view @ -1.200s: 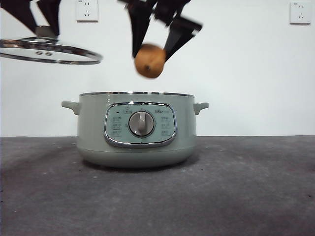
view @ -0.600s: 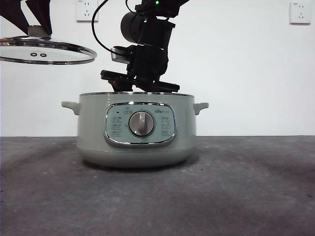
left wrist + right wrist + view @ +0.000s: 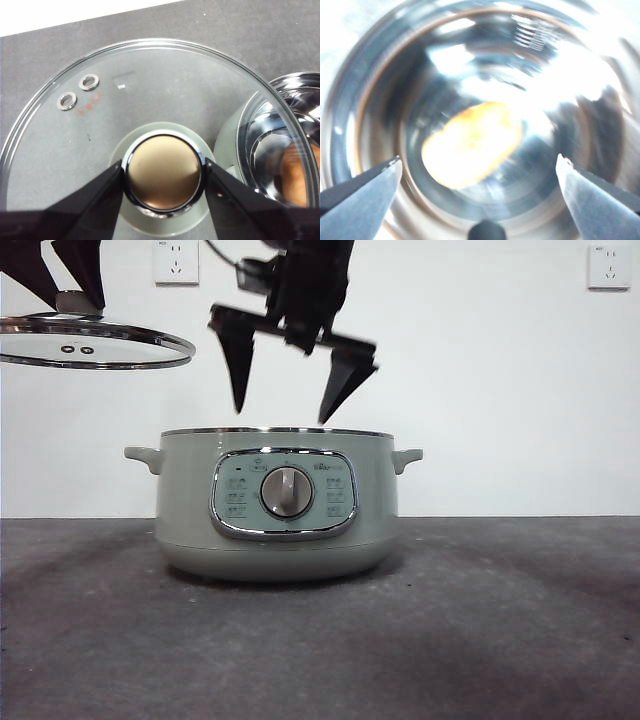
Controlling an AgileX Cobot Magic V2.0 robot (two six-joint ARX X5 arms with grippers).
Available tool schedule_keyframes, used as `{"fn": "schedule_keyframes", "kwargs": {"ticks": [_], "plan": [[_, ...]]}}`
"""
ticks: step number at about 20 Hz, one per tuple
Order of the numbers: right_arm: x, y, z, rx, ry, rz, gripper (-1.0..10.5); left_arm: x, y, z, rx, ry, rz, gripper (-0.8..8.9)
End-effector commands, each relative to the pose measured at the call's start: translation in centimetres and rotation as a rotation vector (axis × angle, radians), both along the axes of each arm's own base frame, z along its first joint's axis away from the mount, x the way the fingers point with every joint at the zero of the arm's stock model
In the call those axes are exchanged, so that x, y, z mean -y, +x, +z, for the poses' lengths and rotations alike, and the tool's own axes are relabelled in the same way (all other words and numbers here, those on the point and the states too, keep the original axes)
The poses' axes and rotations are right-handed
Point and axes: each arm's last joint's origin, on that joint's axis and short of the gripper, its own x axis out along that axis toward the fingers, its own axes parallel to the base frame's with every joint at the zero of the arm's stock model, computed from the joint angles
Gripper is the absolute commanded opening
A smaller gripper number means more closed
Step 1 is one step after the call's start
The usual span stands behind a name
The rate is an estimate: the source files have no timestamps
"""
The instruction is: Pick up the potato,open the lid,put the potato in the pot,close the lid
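The sage-green pot [image 3: 275, 505] stands uncovered in the middle of the table. Just above its rim hangs my right gripper [image 3: 290, 400], open and empty. In the right wrist view the orange-brown potato [image 3: 472, 142] lies on the shiny floor of the pot [image 3: 380, 100], between and below my spread jaws. My left gripper [image 3: 162, 172] is shut on the knob of the glass lid [image 3: 150, 100]. That lid [image 3: 95, 343] hangs level in the air, up and to the left of the pot. Through the glass, the pot [image 3: 280, 130] shows with the potato inside.
A silver dial [image 3: 287, 491] sits in the chrome-framed panel on the pot's front. Small handles stick out at both sides of the pot. Two wall sockets [image 3: 176, 260] are mounted on the white wall behind. Dark grey table surface lies all around the pot.
The right gripper carried the potato down into the pot, let it go, and has risen out empty with its jaws spread. The lid has stayed up at the left.
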Motion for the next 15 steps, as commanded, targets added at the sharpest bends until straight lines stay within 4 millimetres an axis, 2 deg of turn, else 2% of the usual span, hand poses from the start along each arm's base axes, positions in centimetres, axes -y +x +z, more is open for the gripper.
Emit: {"fn": "schedule_keyframes", "kwargs": {"ticks": [1,3,4,6,8,10,15], "plan": [[0.0,-0.9,1.7,0.012,0.043,-0.013,4.6,0.4,-0.4,0.8,0.041,-0.019,-0.042,-0.09],[0.3,-2.5,4.0,0.052,0.069,-0.012,0.9,1.0,-0.4,0.8,0.034,-0.041,-0.075,-0.09],[1.0,-3.2,5.5,0.074,0.086,-0.007,-0.2,1.3,-0.5,0.7,0.027,-0.041,-0.086,-0.09],[2.4,-5.2,7.9,0.105,0.089,0.024,-0.1,2.2,-0.7,0.6,0.011,-0.041,-0.112,-0.09],[4.3,-7.4,9.1,0.104,0.043,0.028,-0.1,3.2,-0.7,0.5,0.007,-0.045,-0.137,-0.09],[6.2,-9.5,9.3,0.092,-0.017,0.052,-0.1,4.2,-0.8,0.4,-0.005,-0.056,-0.155,-0.09],[11.2,-15.2,8.2,0.037,-0.113,0.056,-0.1,8.0,-1.1,-0.2,-0.034,-0.069,-0.241,-0.09]]}}
